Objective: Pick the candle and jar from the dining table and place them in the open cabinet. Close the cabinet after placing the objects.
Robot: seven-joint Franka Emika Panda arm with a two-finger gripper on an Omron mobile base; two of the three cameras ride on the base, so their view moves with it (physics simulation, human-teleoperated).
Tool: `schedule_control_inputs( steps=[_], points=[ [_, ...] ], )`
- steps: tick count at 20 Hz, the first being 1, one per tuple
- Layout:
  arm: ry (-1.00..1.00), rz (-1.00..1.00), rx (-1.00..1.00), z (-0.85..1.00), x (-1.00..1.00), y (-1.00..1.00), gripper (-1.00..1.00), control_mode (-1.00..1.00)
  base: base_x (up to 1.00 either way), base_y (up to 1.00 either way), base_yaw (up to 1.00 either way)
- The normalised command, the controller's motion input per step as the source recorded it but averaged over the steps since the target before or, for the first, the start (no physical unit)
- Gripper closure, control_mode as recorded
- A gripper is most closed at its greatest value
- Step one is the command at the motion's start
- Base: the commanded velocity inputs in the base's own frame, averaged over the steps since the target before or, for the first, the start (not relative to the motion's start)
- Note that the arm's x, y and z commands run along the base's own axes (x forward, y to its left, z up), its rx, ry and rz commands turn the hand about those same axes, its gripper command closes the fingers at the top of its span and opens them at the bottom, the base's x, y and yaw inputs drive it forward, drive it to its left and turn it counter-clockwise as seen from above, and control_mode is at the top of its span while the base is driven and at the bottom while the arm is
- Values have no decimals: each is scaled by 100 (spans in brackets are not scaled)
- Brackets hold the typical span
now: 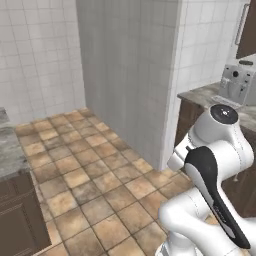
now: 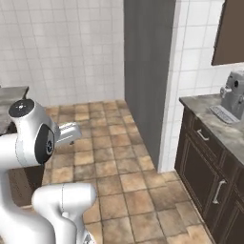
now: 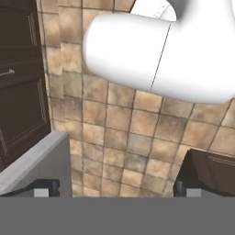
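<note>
Brown floor tiles (image 1: 95, 170) spread below your arm. Your gripper (image 3: 117, 188), bottom of the hand view, is wide open, holding nothing, probably because you're between places.

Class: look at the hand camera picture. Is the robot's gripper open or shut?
Open. The gripper shows its two dark fingertips far apart at the bottom corners, with bare floor tiles between them and nothing held.

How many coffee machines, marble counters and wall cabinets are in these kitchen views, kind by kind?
Coffee machine: 1
Marble counters: 2, one under the machine and one across the floor
Wall cabinet: 1
Total: 4
</note>
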Motion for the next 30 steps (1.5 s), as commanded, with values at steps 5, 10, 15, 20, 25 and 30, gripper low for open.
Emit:
schedule_control_inputs(
  steps=[5,10,15,20,25,30],
  points=[
    [0,0,0,0,0,0,-100,100,-6,16,22],
    [0,0,0,0,0,0,-100,100,16,62,0],
    [0,0,0,0,0,0,-100,100,30,63,0],
    [0,0,0,0,0,0,-100,100,25,60,0],
    [0,0,0,0,0,0,-100,100,9,79,0],
    [0,0,0,0,0,0,-100,100,0,95,0]
  ],
)
